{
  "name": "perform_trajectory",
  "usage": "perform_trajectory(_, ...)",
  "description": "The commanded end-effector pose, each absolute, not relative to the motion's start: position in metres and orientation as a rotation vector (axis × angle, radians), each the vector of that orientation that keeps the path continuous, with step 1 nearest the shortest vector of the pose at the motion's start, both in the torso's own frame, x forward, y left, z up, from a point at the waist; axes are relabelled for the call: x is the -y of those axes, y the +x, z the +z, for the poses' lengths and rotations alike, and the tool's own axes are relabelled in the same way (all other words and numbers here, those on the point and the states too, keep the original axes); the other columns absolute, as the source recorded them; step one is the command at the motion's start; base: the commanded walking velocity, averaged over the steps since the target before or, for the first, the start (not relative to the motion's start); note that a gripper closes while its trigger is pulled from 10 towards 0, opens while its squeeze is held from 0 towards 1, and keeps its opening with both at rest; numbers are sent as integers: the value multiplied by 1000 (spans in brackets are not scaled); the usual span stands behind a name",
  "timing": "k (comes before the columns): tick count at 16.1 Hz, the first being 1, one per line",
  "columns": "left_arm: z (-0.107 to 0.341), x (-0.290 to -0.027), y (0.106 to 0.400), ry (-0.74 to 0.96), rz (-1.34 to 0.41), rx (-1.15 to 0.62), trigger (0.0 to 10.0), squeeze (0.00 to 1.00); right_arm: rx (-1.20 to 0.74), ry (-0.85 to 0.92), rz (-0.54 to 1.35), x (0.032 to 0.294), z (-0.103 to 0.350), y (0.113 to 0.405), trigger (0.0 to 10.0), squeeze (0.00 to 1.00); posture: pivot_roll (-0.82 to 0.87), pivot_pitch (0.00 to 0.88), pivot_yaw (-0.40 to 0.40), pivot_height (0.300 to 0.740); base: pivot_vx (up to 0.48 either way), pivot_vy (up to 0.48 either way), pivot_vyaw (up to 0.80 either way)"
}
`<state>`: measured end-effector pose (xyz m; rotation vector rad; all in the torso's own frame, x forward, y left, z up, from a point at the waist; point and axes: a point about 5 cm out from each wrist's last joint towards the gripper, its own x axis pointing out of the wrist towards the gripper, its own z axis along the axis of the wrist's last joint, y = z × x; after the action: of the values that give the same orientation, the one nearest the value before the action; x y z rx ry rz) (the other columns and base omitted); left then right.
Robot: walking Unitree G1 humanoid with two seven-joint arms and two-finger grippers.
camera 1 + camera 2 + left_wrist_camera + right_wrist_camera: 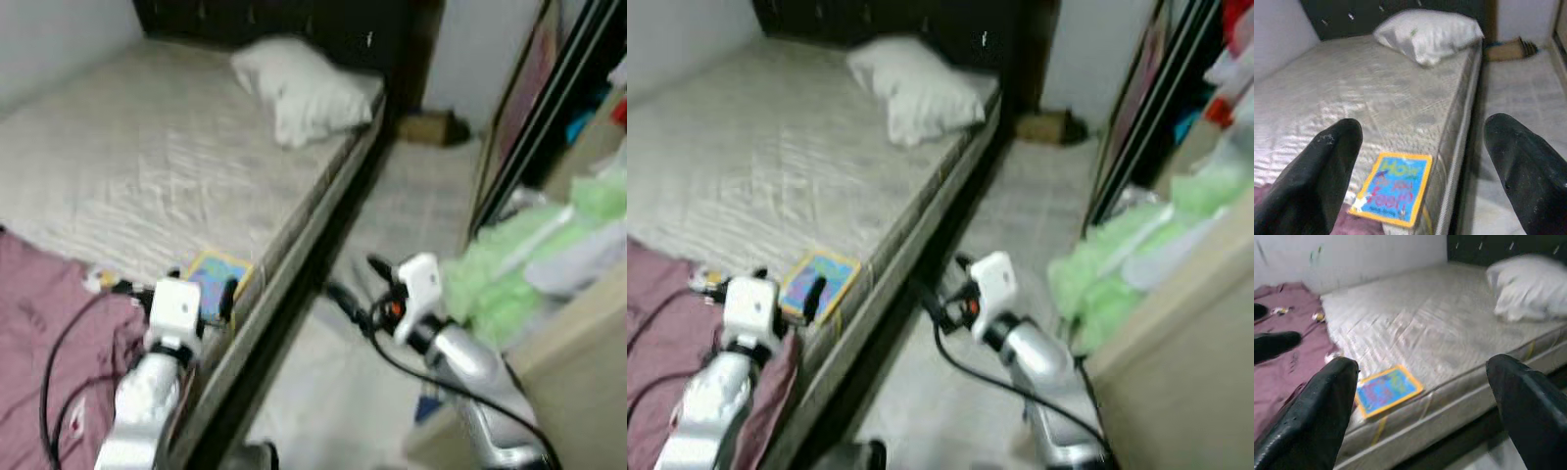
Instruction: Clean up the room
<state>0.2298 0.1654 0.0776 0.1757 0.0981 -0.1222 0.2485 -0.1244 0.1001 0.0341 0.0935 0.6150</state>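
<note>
**Approach to book on bed edge, both hands empty**

Scene: bare mattress [147,166] with a pillow [299,88] at its 1 o'clock corner. A maroon blanket [39,323] lies bunched at the 7 o'clock end. A yellow-bordered book [1396,188] lies flat at the mattress's near edge, touching the blanket on one side, its other side close to the drop to the floor [392,215]. Small printed figures dot the blanket at about 9 o'clock from the book; too blurred to identify.

Left hand [1420,161]: fingers spread wide, nothing held, hovering just short of the book. Right hand [1420,396]: fingers also apart and empty, out over the floor beside the bed, aimed toward the book. A green cloth heap [519,274] sits on a shelf at 3 o'clock.

Step, judged: reach phase for the book, no contact yet.

Next move, judged: left hand lowers and advances toward 12 o'clock. The book lies flat, so a finger likely must slip under the edge nearest the bed's side. Risk: nudging it off onto the floor.
</note>
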Motion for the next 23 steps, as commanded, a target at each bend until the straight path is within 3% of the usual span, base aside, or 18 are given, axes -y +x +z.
perform_trajectory(1, 76, -161, 228, 171, -129, -98, 10000, 0, -90, 12, 554, 134, 98, 252, 10000, 0, -51, 53, 22, 740, 0, 0, 738)
perform_trajectory(5, 79, -156, 235, 158, -133, -79, 10000, 0, -45, -6, 444, 142, 100, 259, 10000, 0, -55, 48, 24, 740, 0, 0, 728)
perform_trajectory(23, 81, -149, 237, 99, -169, -75, 10000, 0, -23, 3, 466, 129, 97, 258, 10000, 0, -55, 60, 23, 740, 0, 0, 671)
